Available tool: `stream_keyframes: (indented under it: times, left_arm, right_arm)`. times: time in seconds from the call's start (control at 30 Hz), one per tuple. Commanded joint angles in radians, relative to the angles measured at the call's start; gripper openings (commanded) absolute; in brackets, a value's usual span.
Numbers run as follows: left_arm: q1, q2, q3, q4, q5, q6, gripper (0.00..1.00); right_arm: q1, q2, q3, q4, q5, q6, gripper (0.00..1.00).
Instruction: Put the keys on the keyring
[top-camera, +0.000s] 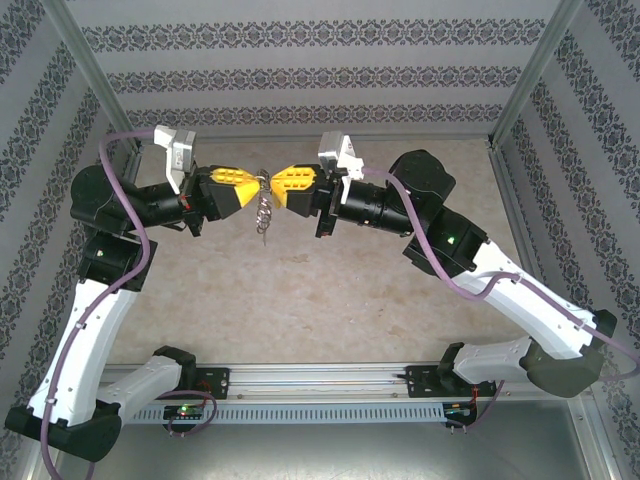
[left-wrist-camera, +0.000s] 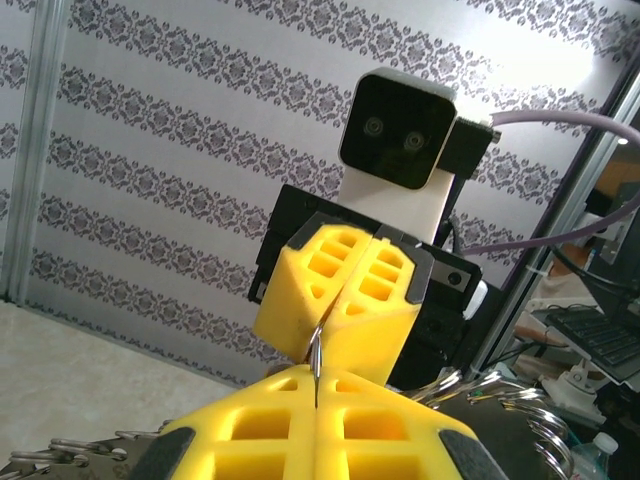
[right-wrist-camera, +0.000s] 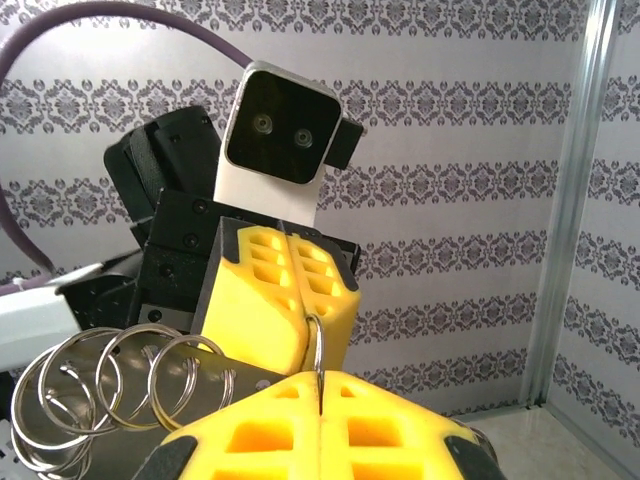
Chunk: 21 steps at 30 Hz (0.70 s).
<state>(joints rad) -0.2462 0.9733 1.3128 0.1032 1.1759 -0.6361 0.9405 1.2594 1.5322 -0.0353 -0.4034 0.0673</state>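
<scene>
A: Yellow fingers (left-wrist-camera: 240, 440) of your left gripper (left-wrist-camera: 315, 385) sat closest to the left wrist cam, pressed together. Pinching what?

B: Your keyring (left-wrist-camera: 316, 352). Thin silver wire. It came out of that seam and ran straight into the seam of your right gripper (left-wrist-camera: 328, 335), which faced it tip to tip and was clamped on the same wire.

A: And the keys (left-wrist-camera: 70, 452)?

B: Jagged grey metal at the bottom left edge, beside your left fingers. Blurry. Some wire rings (left-wrist-camera: 525, 410) at bottom right too.

A: Right wrist cam?

B: Mirror picture. Your right gripper (right-wrist-camera: 320, 385) was at the bottom of the frame, squeezed flat. The keyring (right-wrist-camera: 317, 345) wire rose from its seam into your left gripper (right-wrist-camera: 305, 335) opposite, which was closed on it as well. Several overlapping wire rings (right-wrist-camera: 110, 385) hung low on the left, just beside the right fingers. Couldn't tell what they were attached to.

A: Top cam?

B: Both your arms reached in over the table (top-camera: 330, 310). Left gripper (top-camera: 252, 190) and right gripper (top-camera: 275, 186) met nose to nose, both shut tight. The keys (top-camera: 262, 212) dangled in a bunch right at the meeting point. The keyring was too thin to make out there. Couldn't tell whether the keys touched the table.
</scene>
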Motion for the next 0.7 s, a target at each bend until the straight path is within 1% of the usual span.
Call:
stream_keyframes:
  times: [0.0, 0.3, 0.67]
  left_arm:
    - [0.013, -0.008, 0.048, -0.107, 0.023, 0.115, 0.00]
    - [0.013, -0.011, 0.017, -0.052, 0.028, 0.107, 0.00]
    - [0.013, 0.013, 0.045, -0.046, 0.039, 0.104, 0.00]
  right_arm:
    - [0.002, -0.010, 0.042, -0.035, 0.016, -0.033, 0.00]
    - [-0.002, 0.008, 0.066, -0.055, 0.012, -0.009, 0.00]
    - [-0.002, 0.025, 0.079, -0.087, 0.032, -0.019, 0.00]
